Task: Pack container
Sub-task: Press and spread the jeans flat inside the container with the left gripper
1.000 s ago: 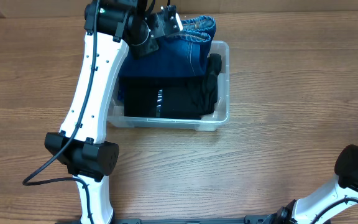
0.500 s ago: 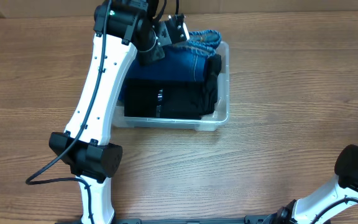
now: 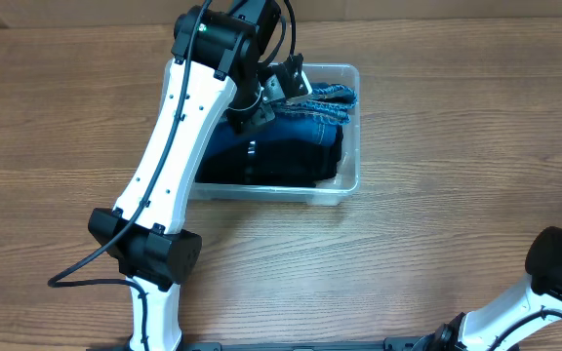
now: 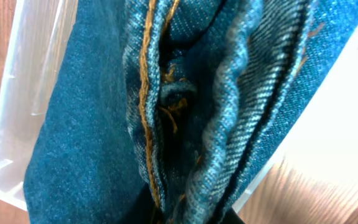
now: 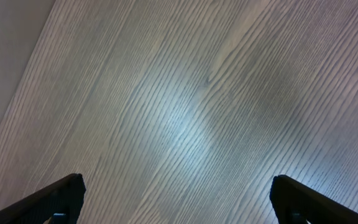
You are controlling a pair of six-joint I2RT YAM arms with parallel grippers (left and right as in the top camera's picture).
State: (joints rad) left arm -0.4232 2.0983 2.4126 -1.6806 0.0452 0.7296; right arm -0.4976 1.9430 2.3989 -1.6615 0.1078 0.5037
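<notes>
Wood-grain counter [image 3: 437, 244] carried the container [image 3: 355, 181], which stood toward the far middle of the overhead view, beneath the left arm. Folded blue jeans [image 3: 315, 109] filled its far half, with the stitched end bunched against the right wall. A black garment [image 3: 291, 161] lay in the near half, touching the denim. The left gripper [image 3: 283, 86] hung low over the jeans. In the left wrist view, seams and folds filled nearly the whole frame, with the clear wall of the tub showing at either edge. Its fingers were hidden in the cloth, with the jaws closed on denim. The right gripper [image 5: 179, 190] was over bare counter, well apart from the tub, with its jaws spread wide and nothing between them. The step in hand appeared to be settling the jeans into the tub over the black garment, and the packing looked far along. The next move would probably call for pressing the bunched end down inside the walls, then opening the jaws and lifting them straight up so that no fold was dragged back over the rim.
</notes>
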